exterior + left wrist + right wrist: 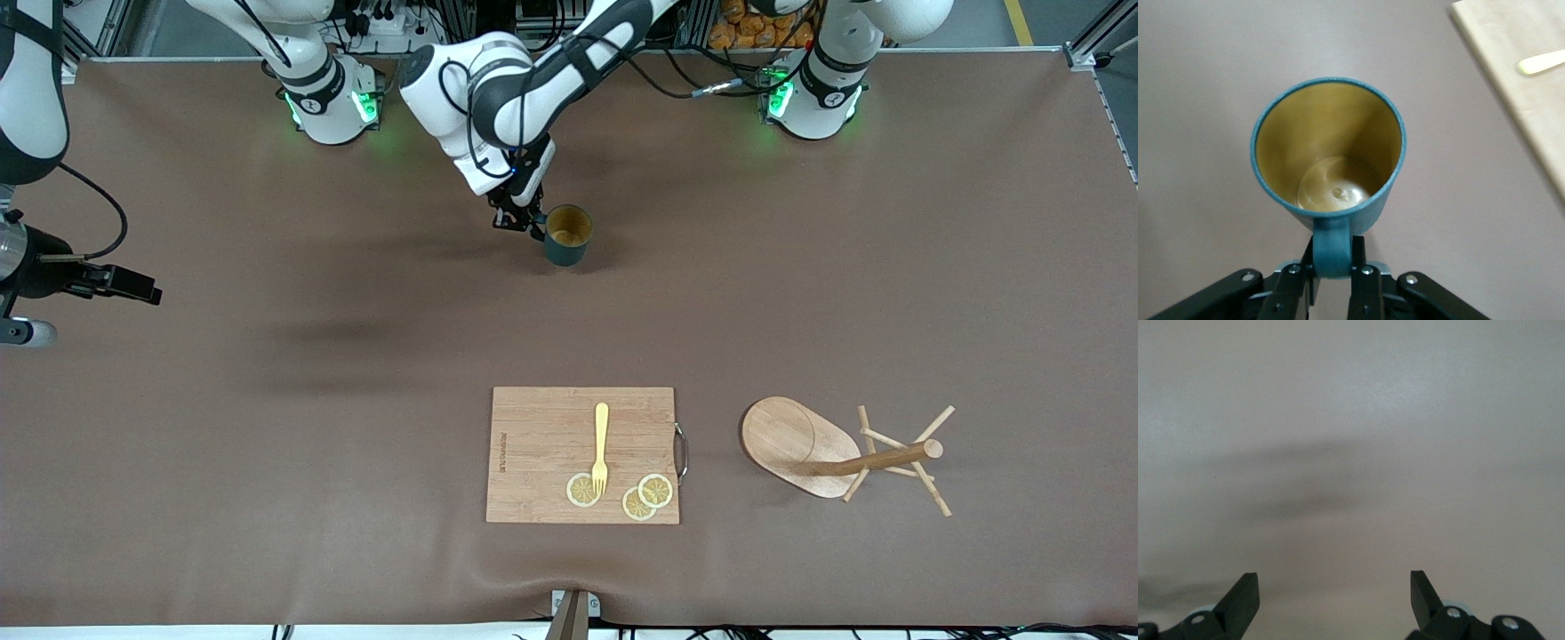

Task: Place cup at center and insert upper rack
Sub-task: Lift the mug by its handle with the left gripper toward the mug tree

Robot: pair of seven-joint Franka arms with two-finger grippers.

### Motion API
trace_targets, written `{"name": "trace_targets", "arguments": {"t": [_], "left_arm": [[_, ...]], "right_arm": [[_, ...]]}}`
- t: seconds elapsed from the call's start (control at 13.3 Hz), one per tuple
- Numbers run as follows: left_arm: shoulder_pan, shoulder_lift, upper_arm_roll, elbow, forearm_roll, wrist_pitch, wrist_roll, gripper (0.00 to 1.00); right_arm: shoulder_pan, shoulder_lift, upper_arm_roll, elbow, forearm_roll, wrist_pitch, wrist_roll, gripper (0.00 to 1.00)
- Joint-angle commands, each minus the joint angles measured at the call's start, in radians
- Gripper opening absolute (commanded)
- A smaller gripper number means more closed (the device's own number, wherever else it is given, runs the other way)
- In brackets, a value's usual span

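Fork (601, 444) on cutting board (542, 444)

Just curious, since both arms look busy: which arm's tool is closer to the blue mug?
Left. The left tool is shut on the cup by its handle. The right tool waits open over bare table toward the right arm's end, well away.

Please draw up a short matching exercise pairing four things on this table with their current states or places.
Things:
1. cup
2. upper rack
3. fork
4. right gripper

States:
A. standing upright on the table
B. open over bare table
C. gripped by its handle in the left gripper
D. resting on the cutting board with the lemon slices

Pairs: 1-C, 2-A, 3-D, 4-B
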Motion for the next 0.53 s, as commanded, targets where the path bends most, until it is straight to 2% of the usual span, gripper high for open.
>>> {"name": "trace_targets", "arguments": {"t": [0.0, 0.23, 0.3, 0.45], "left_arm": [[0.114, -0.088, -0.062, -0.036, -0.032, 0.051, 0.049, 0.00], [0.331, -0.160, -0.245, -0.048, -0.029, 0.085, 0.104, 0.00], [0.388, -0.191, -0.276, -0.051, -0.035, 0.103, 0.141, 0.00], [0.459, -0.235, -0.280, -0.051, -0.128, 0.131, 0.245, 0.00]], "right_arm": [[0.014, -0.006, 0.001, 0.022, -0.002, -0.016, 0.006, 1.00], [0.022, -0.006, 0.001, 0.029, -0.004, -0.016, 0.014, 1.00], [0.022, -0.006, 0.001, 0.029, -0.004, -0.016, 0.014, 1.00], [0.022, -0.005, 0.001, 0.029, -0.004, -0.015, 0.014, 1.00]]}}
